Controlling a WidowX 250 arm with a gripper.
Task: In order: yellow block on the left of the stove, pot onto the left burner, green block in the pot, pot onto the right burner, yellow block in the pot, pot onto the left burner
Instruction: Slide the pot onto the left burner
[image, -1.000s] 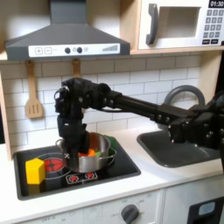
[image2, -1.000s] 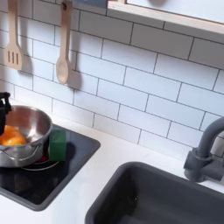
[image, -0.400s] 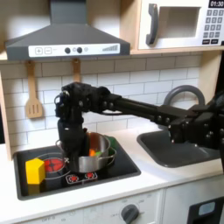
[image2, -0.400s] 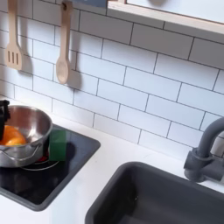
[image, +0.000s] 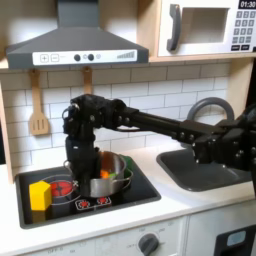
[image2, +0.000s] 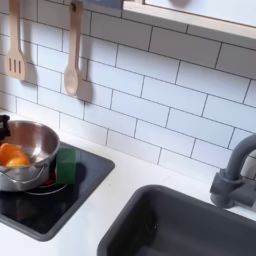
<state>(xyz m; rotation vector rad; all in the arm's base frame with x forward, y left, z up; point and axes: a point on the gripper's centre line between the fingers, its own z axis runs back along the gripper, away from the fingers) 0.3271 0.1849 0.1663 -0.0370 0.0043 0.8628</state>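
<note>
- Tiled toy kitchen; stove (image: 85, 195) glossy, slick.
- Gripper (image: 80, 168) low at pot (image: 105, 177) rim; jaw state unreadable.
- Pot looks light, rigid; push its wall.
- Yellow block (image: 40, 194) beside gripper; green block (image2: 66, 165) against pot.

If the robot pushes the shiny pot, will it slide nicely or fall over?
Probably slide. The pot is wide and low, so it should be hard to tip, and the stove under it looks smooth and glossy. It might turn a little if pushed off-centre, since it is round. The orange piece inside could shift about as it moves.
</note>
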